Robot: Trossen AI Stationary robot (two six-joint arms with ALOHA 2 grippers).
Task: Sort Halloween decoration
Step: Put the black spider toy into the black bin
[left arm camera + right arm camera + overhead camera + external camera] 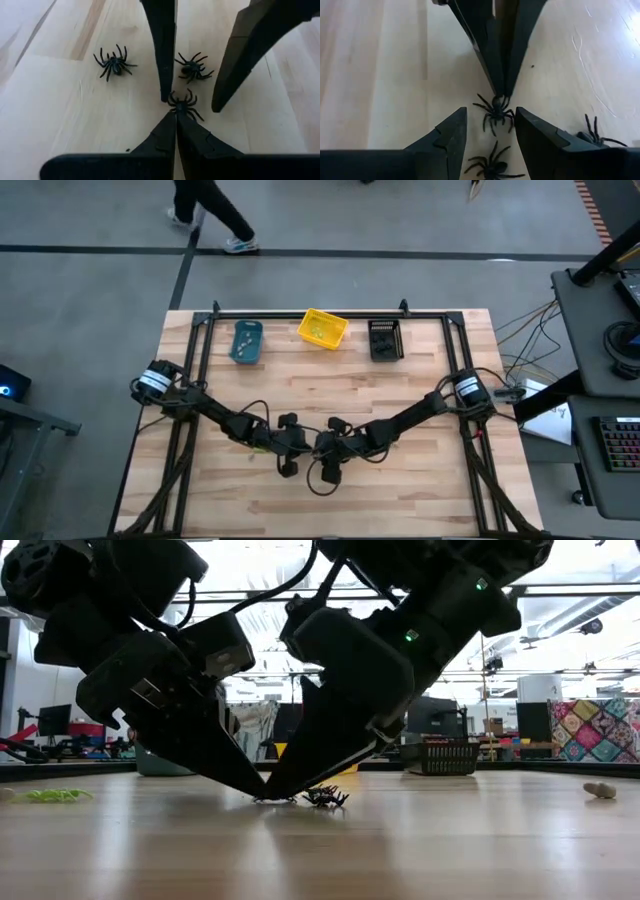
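Both arms reach in to the middle of the wooden surface [400,480], tips nearly meeting over a little cluster of black plastic spiders. The left pincer [176,116] is shut tight, its two dark fingers pressed together into a single point that rests on the wood right at one black spider [184,103]; from what I can see the tip touches or just meets the spider's body, but I cannot tell whether any leg is actually pinched. The right pincer [490,117] stands open, one finger on each side of that same spider [495,111], with hardly any wood between one finger and its legs. A second black spider [193,68] lies just beside the right pincer's fingers, and a third black spider [113,63] sits a little apart on bare wood. From table height the two pincers make a V that meets at the surface, with a spider [326,797] showing just beside the tips. Off to one side lies a yellow-green trinket [50,795], and a pale one [600,790] lies well away on the other side. Along the far edge stand a teal bin [246,341], a yellow bin [322,329] and a black bin [385,339]. Someone's legs [215,215] pass on the floor beyond.
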